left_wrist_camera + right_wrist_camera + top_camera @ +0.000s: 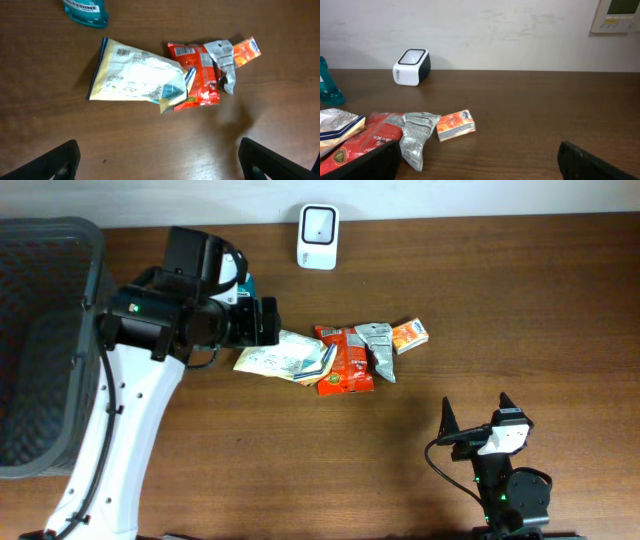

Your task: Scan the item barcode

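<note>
Overhead: three pouches (280,358) (345,362) (379,345), one box (410,335), one scanner (318,223).

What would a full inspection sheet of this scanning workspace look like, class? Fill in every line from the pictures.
Surface: brown wooden table, no spills seen.
Job's things: white scanner at the far edge; cream packet, red packet and silver packet overlapping in a heap; orange box beside them.
Clutter: teal bottle; grey basket at the left edge.
Claws: left claw open above the heap, holding nothing; right claw open, empty, apart from the items.
Cables: black cable along the left arm; second cable by the right arm.
Surroundings: pale wall; wall panel.
</note>
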Robot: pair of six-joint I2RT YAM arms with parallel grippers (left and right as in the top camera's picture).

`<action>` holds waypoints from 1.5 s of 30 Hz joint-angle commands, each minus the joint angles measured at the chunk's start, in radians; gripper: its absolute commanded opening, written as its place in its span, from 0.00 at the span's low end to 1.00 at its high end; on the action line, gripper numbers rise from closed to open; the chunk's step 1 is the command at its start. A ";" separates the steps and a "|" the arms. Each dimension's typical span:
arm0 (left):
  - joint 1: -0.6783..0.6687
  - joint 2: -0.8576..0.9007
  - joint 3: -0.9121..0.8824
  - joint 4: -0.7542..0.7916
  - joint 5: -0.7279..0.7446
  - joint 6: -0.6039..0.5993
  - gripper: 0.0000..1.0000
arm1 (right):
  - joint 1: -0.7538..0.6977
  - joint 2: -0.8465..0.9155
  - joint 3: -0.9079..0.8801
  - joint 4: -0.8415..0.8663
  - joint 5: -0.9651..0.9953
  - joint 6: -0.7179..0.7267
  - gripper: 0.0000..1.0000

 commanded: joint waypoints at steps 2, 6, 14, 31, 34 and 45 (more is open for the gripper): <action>-0.046 -0.010 0.004 -0.007 -0.014 0.002 0.99 | 0.006 -0.006 -0.005 -0.007 0.009 0.001 0.99; -0.089 -0.010 0.003 -0.020 -0.014 0.002 0.99 | 0.006 -0.006 -0.005 -0.007 0.009 0.001 0.99; -0.111 -0.010 0.003 -0.007 -0.013 0.001 0.99 | 0.006 -0.006 -0.005 -0.007 0.009 0.001 0.99; -0.111 0.001 -0.089 0.020 -0.036 0.001 0.99 | 0.006 -0.006 -0.005 -0.007 0.009 0.001 0.99; -0.091 0.014 -0.089 0.038 -0.343 -0.137 0.99 | 0.006 -0.006 -0.005 -0.007 0.009 0.001 0.99; -0.050 0.064 -0.089 0.063 -0.380 -0.214 0.99 | 0.006 -0.006 -0.005 0.109 -0.433 0.306 0.98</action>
